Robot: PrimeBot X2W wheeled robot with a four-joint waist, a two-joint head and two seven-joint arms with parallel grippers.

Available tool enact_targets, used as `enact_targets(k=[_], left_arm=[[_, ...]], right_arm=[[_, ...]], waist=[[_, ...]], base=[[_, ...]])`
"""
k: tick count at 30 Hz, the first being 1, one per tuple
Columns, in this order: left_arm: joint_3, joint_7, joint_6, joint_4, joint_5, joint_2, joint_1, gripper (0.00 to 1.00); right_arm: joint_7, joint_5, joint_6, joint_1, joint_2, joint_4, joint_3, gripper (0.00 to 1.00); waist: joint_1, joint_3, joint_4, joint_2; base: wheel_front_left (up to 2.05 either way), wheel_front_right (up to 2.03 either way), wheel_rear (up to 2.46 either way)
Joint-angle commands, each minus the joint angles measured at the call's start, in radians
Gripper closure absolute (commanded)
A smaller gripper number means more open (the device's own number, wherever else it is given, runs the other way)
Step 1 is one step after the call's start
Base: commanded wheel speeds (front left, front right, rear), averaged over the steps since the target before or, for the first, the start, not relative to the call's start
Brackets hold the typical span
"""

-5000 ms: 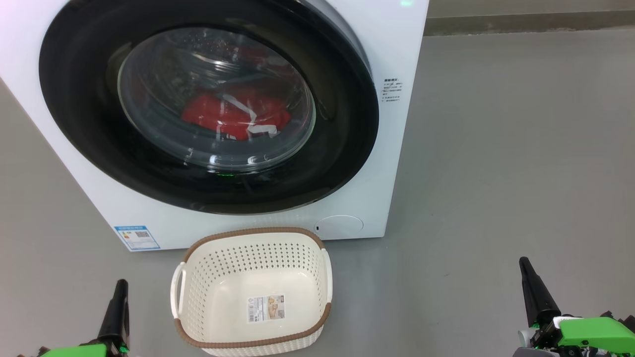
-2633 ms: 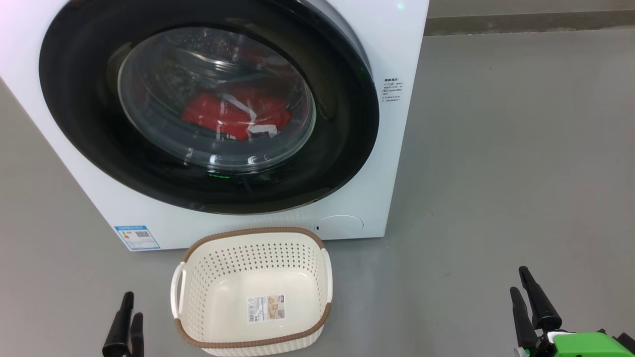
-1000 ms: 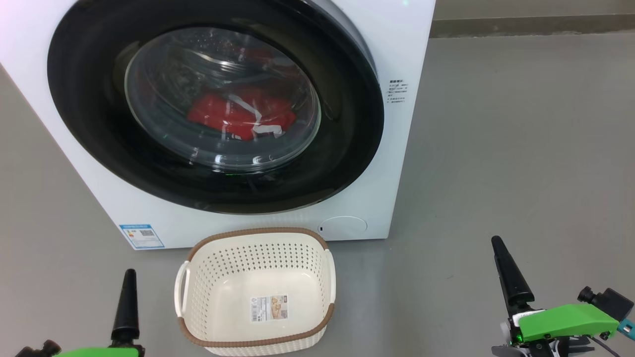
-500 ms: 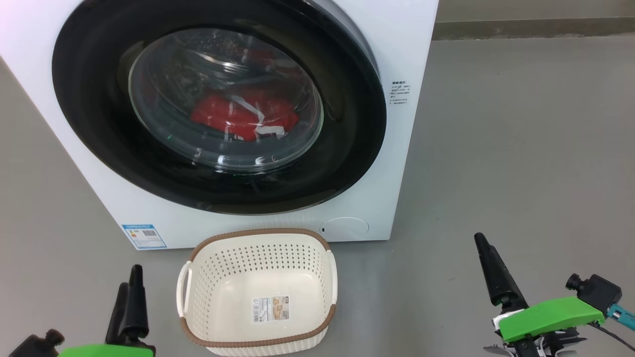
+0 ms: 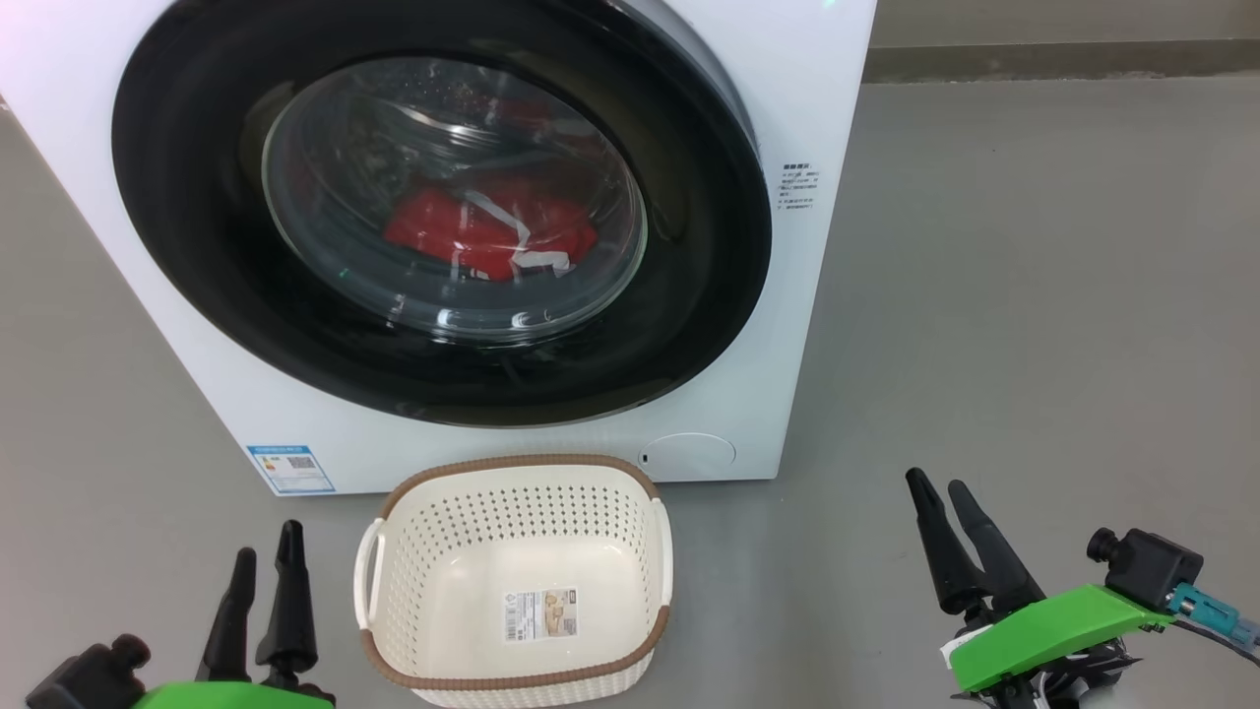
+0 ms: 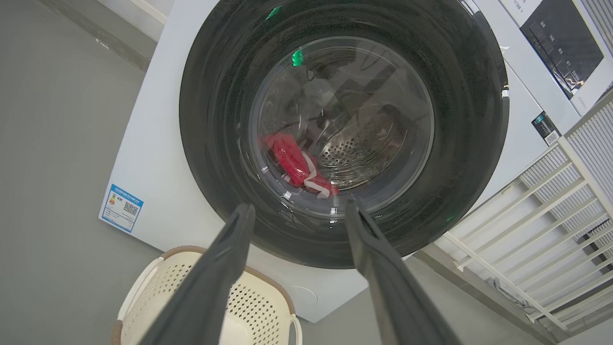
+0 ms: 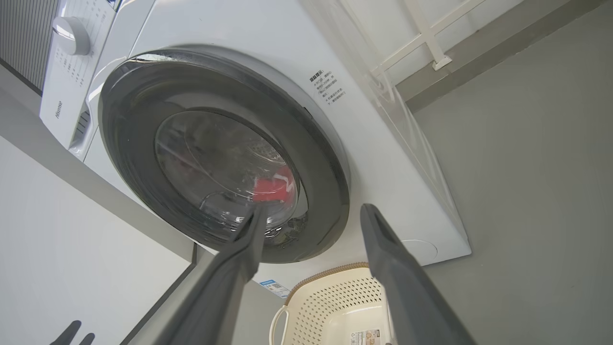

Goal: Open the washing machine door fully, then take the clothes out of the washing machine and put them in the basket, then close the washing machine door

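The right gripper (image 5: 935, 482) rose and moved toward the robot's left, turning until both fingers and its wrist camera (image 5: 1142, 566) showed. The left gripper (image 5: 268, 543) lifted slightly and turned likewise. The head view itself shifted a little.

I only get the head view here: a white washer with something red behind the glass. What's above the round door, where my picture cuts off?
Observer: A control panel; the right wrist view shows a round white knob on it.
Operator: Any screen?
Observer: Yes, the left wrist view shows a dark display panel above the washing machine door.
Operator: And beside the washer?
Observer: A white slatted railing stands next to the washing machine.
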Motion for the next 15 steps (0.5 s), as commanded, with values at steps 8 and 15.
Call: enact_targets(k=[8, 15], left_arm=[[0.019, -0.037, -0.006, -0.025, 0.179, 0.014, -0.029, 0.00], [0.020, -0.054, -0.006, -0.026, 0.259, 0.008, -0.027, 0.00]], right_arm=[[-0.036, -0.174, 0.001, -0.055, -0.009, 0.001, 0.027, 0.00], [-0.053, -0.269, 0.001, -0.062, -0.004, 0.013, 0.030, 0.00]], waist=[[0.0000, -0.006, 0.003, -0.0001], [0.0000, -0.006, 0.006, -0.0001]], base=[[0.00, 0.00, 0.00], [0.00, 0.00, 0.00]])
